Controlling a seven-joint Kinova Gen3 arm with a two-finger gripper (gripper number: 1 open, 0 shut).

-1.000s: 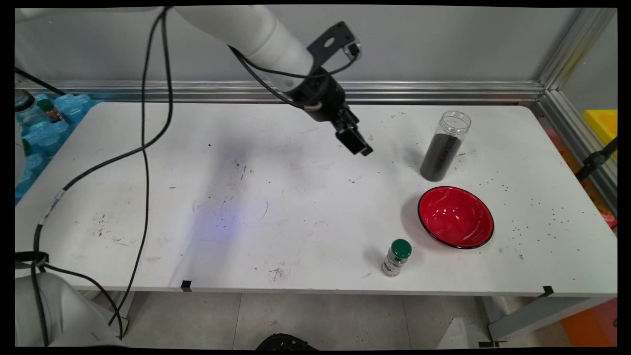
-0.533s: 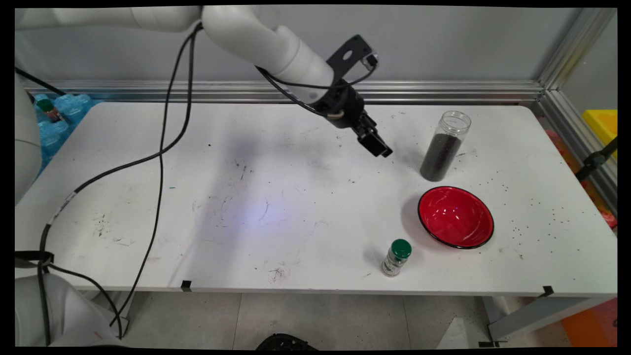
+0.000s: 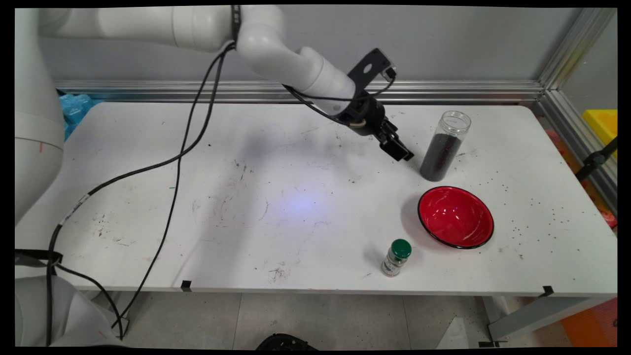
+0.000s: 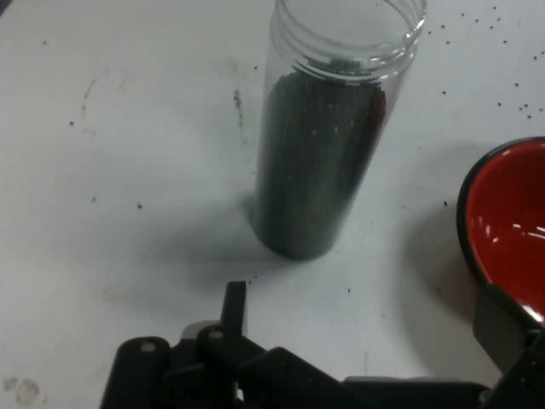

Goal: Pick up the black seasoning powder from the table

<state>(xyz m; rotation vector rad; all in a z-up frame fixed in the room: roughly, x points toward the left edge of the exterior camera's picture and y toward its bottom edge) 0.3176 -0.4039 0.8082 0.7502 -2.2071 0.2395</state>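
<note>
End effector (image 3: pixel 400 151) near jar (image 3: pixel 442 147); hand view crops red bowl (image 4: pixel 511 221)

A scuffed white table (image 3: pixel 246 197) fills the frame. At right stand a clear jar (image 3: pixel 443 146) (dark grains inside), a red bowl (image 3: pixel 455 217) and, lower, a green-capped bottle (image 3: pixel 396 258).

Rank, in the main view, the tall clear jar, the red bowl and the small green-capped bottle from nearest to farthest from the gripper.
From the gripper:
1. Tall clear jar, just to its right, open-topped and holding dark grains.
2. Red bowl, further toward the table's near side, right of the gripper.
3. Small green-capped bottle, close to the table's near edge.
</note>
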